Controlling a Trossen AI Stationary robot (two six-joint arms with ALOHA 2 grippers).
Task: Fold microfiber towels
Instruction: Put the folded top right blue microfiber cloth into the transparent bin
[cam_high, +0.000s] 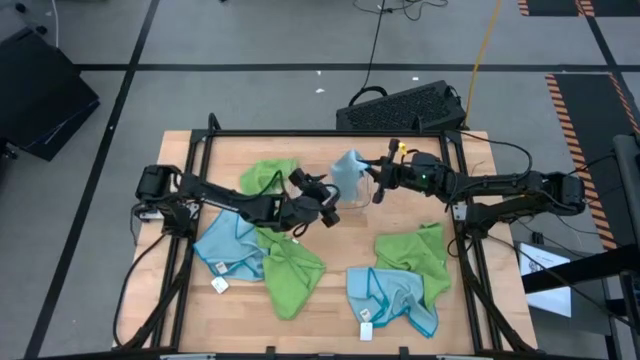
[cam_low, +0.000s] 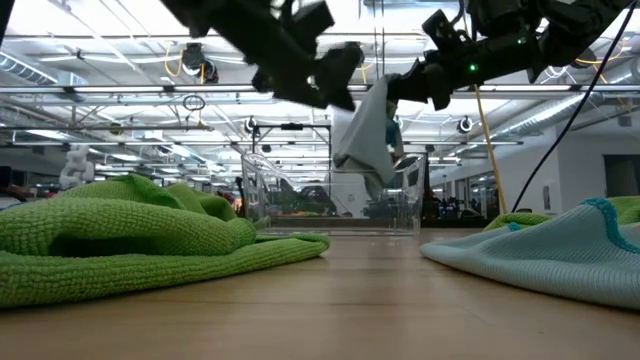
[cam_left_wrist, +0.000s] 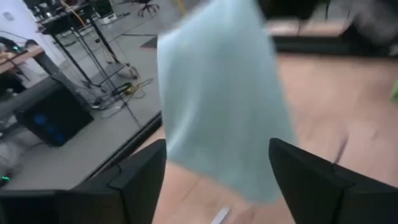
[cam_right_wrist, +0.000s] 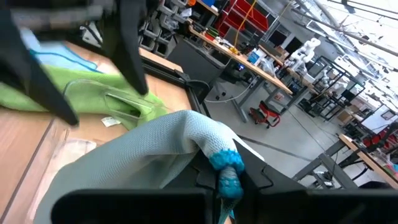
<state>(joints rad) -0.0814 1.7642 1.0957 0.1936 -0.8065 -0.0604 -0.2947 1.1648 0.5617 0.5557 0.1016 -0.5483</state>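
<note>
Blue towel (cam_high: 349, 172) held aloft above the clear tray (cam_high: 352, 196), at the far middle of the table (cam_high: 330, 322); pinched at an upper edge by the right hand (cam_high: 381, 180), fingers clamped on the blue hem (right wrist view). Left hand (cam_high: 330, 205) just beside the hanging cloth, fingers (cam_left_wrist: 140, 180) spread wide, cloth (cam_left_wrist: 224, 93) hanging in front of them but not gripped.

Step in hand, by judgement: handover or second grasp of the raised towel before folding. Done well by closing the left hand on a free lower corner rather than mid-cloth, then drawing the two hands apart to flatten the sheet before lowering it onto bare wood clear of the other cloths.

Remaining towels unfolded on the table: one green (cam_high: 268, 176) at far left, one blue (cam_high: 230, 250) and one green (cam_high: 291, 270) crumpled at near left, one green (cam_high: 418, 255) over one blue (cam_high: 395, 300) at near right.

Tray upright, transparent walls (cam_low: 330, 200); no folded towel visible inside, contents otherwise hard to tell through the glare.
</note>
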